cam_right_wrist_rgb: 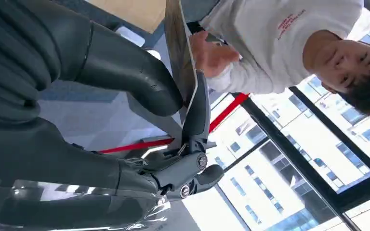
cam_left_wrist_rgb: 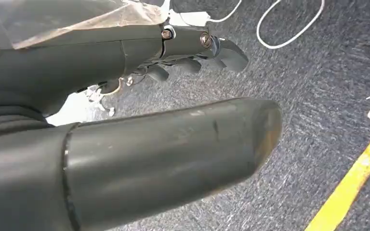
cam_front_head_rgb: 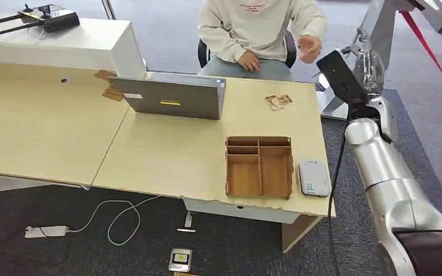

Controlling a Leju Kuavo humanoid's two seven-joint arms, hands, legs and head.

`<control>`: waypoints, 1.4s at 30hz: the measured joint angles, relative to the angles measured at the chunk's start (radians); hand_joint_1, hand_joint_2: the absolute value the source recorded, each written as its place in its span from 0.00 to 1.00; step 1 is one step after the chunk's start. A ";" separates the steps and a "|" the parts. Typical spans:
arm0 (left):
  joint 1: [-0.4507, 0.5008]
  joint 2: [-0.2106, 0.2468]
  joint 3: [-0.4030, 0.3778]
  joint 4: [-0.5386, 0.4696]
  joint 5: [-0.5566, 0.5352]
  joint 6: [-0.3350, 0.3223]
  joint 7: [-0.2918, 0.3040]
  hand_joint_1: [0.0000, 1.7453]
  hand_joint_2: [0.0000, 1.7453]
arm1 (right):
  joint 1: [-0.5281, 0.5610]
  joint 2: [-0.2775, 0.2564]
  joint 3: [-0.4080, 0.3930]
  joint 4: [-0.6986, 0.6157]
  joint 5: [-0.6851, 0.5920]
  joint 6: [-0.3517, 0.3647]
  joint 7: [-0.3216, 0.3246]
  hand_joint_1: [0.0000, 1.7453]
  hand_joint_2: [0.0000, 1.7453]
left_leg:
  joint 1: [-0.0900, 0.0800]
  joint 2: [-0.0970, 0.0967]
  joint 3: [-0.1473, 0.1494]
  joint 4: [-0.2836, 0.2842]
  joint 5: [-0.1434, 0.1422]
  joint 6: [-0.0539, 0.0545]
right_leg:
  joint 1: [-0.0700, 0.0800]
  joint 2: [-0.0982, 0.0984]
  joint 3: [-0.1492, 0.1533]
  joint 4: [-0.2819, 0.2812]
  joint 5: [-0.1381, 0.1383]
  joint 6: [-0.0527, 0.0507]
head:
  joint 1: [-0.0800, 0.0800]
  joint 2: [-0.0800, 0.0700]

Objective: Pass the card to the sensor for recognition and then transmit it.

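My right hand (cam_front_head_rgb: 340,75) is raised beyond the table's far right corner, toward a seated person (cam_front_head_rgb: 253,29). In the right wrist view this hand (cam_right_wrist_rgb: 173,110) pinches a thin card (cam_right_wrist_rgb: 179,48), seen edge-on, between the thumb and a finger. The person's hand (cam_right_wrist_rgb: 212,54) is held out short of the card. The grey card sensor (cam_front_head_rgb: 313,178) lies flat at the table's near right corner. My left hand (cam_left_wrist_rgb: 183,96) hangs over the carpet with its fingers apart and nothing in it.
A wooden compartment tray (cam_front_head_rgb: 259,167) sits left of the sensor. Loose cards (cam_front_head_rgb: 278,102) lie near the table's far edge, beside a grey laptop (cam_front_head_rgb: 172,96). A cable (cam_front_head_rgb: 336,190) hangs by the table's right edge. A power strip (cam_front_head_rgb: 46,231) and a small device (cam_front_head_rgb: 180,259) lie on the floor.
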 joint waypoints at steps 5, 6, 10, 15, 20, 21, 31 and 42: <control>-0.011 0.000 -0.001 0.000 -0.011 -0.016 0.002 0.00 0.00 | 0.037 0.013 0.001 0.002 0.021 -0.003 -0.017 1.00 1.00 | 0.001 0.000 0.000 0.000 0.000 0.000 | 0.001 0.000 0.000 0.001 0.000 0.000 | 0.000 0.000; -0.015 0.000 -0.001 0.000 -0.012 -0.018 0.003 0.00 0.00 | 0.042 0.017 0.001 0.002 0.024 -0.003 -0.017 1.00 1.00 | 0.001 0.000 0.000 0.000 0.000 0.000 | 0.001 0.000 0.000 0.001 0.000 0.000 | 0.000 0.000; -0.023 0.000 -0.003 0.000 -0.029 -0.030 0.006 0.00 0.00 | 0.047 0.042 0.003 0.015 0.063 0.012 -0.017 1.00 1.00 | 0.001 0.000 0.000 0.000 0.000 0.000 | 0.001 0.000 0.000 0.001 0.000 0.000 | 0.000 0.000; -0.043 0.000 -0.005 -0.001 -0.053 -0.053 0.013 0.00 0.00 | 0.047 0.085 0.013 0.047 0.107 0.037 -0.017 1.00 1.00 | 0.001 0.000 0.000 0.000 0.000 0.000 | 0.001 0.000 0.000 0.001 0.000 0.000 | 0.000 0.000; -0.053 0.000 -0.010 -0.003 -0.065 -0.067 0.018 0.00 0.00 | 0.049 0.121 0.028 0.073 0.128 0.053 -0.017 1.00 1.00 | 0.000 0.000 0.000 0.000 0.000 0.000 | 0.001 0.000 0.000 0.001 0.000 0.000 | 0.000 0.000; -0.055 0.000 -0.010 -0.004 -0.078 -0.071 0.018 0.00 0.00 | 0.051 0.129 0.029 0.077 0.149 0.060 -0.017 1.00 1.00 | 0.000 0.000 0.000 0.000 0.000 0.000 | 0.001 0.000 0.000 0.001 0.000 0.000 | 0.000 0.000; -0.053 0.000 -0.010 -0.005 -0.091 -0.071 0.013 0.00 0.00 | 0.073 0.185 0.029 0.130 0.173 0.053 -0.029 1.00 1.00 | 0.000 0.000 -0.001 0.000 0.000 0.000 | 0.001 0.000 0.000 0.001 0.000 0.000 | 0.000 0.000; -0.053 0.000 -0.010 -0.006 -0.091 -0.071 0.013 0.00 0.00 | 0.074 0.185 0.029 0.161 0.163 0.047 -0.033 1.00 1.00 | 0.000 0.000 0.000 0.000 0.000 0.000 | 0.000 0.000 0.000 0.001 0.000 0.000 | 0.000 0.000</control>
